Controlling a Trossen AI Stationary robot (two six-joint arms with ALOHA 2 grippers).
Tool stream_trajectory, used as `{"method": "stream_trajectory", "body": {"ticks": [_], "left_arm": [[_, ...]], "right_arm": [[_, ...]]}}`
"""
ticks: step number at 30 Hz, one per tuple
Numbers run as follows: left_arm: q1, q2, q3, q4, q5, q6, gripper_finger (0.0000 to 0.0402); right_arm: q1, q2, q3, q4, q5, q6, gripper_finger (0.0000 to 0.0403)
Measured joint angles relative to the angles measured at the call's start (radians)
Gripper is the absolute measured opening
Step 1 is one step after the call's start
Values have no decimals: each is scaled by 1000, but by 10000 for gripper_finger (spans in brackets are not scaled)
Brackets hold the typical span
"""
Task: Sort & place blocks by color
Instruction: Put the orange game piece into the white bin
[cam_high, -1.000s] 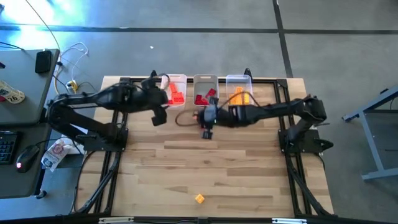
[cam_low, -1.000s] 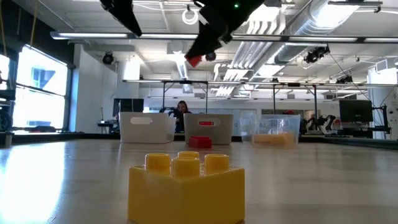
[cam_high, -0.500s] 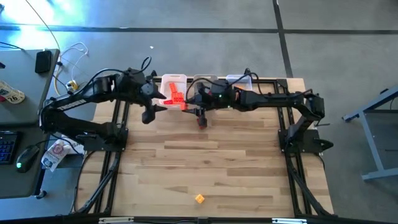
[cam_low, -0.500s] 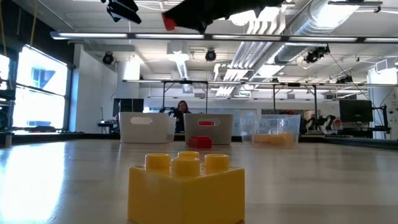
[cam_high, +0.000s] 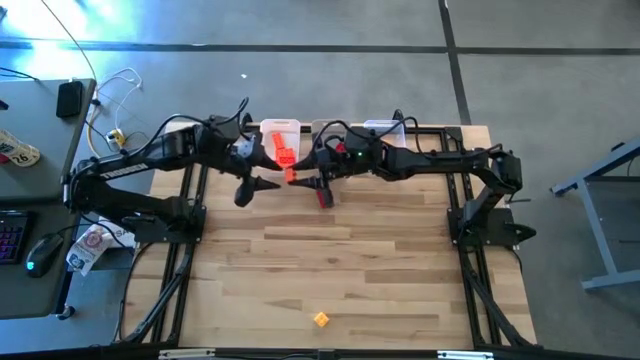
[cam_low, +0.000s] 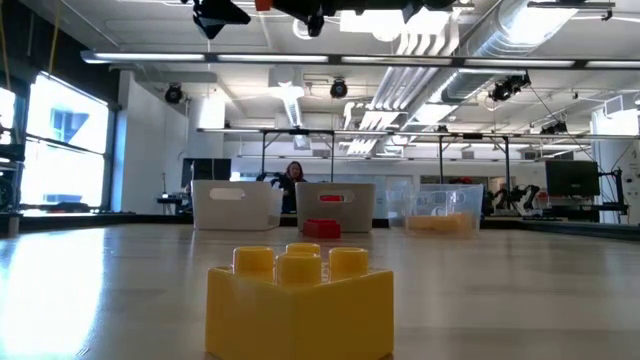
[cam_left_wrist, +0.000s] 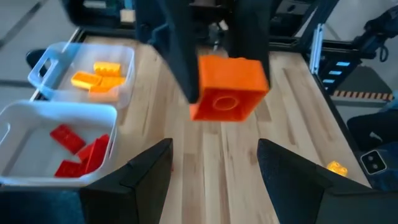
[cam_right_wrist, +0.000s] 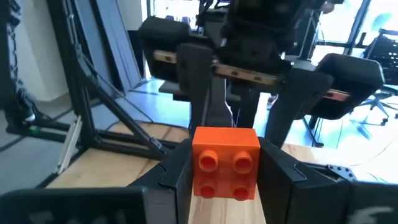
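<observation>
**Right Gripper: Passing the Orange-Red Block Across**

The right gripper (cam_right_wrist: 225, 171) is clamped on an orange-red block (cam_right_wrist: 225, 162), studs facing its wrist camera, one finger on each side face. In the high view the gripper (cam_high: 305, 180) sits in the upper centre of the frame, just in front of the row of three bins, with the block (cam_high: 292, 176) showing as an orange speck at its tip. The left gripper (cam_high: 262, 184) stands immediately beside it, jaws apart and holding nothing. In the left wrist view the block (cam_left_wrist: 229, 88) hangs ahead of the spread left fingers (cam_left_wrist: 140, 174), not yet between them.

Judged from this, the step is a handover or a carry to the leftmost bin (cam_high: 281, 129), which already holds orange-red blocks.

Procedure, as advice:

1. Keep the right jaws clamped until the block is supported elsewhere.
2. If handing over, bring the left fingers onto the two free faces, clear of the right fingers.
3. Release only directly above the matching bin; the red-block bin (cam_left_wrist: 37, 146) and the yellow-block bin (cam_left_wrist: 87, 74) are adjacent.

One yellow block (cam_high: 320, 319) lies alone at the lower centre of the table (cam_high: 400, 270), well apart from both arms.
</observation>
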Motion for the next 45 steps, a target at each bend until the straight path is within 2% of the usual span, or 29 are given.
{"method": "stream_trajectory", "body": {"ticks": [6,9,12,25,32,45], "left_arm": [[-25,4,-9,89,-2,-3,223],[-36,5,-9,138,-55,-44,223],[-44,5,-9,159,-114,-52,223],[-45,5,-9,169,-114,-25,219],[-45,5,-9,171,-116,-25,185],[-45,4,-9,175,-157,-29,93]], "right_arm": [[0,0,0,15,87,13,114],[0,0,0,17,112,37,114],[-2,-1,0,26,118,46,114],[0,-1,0,54,116,185,114],[0,-1,0,64,103,223,114],[-1,0,0,85,56,270,114]]}}
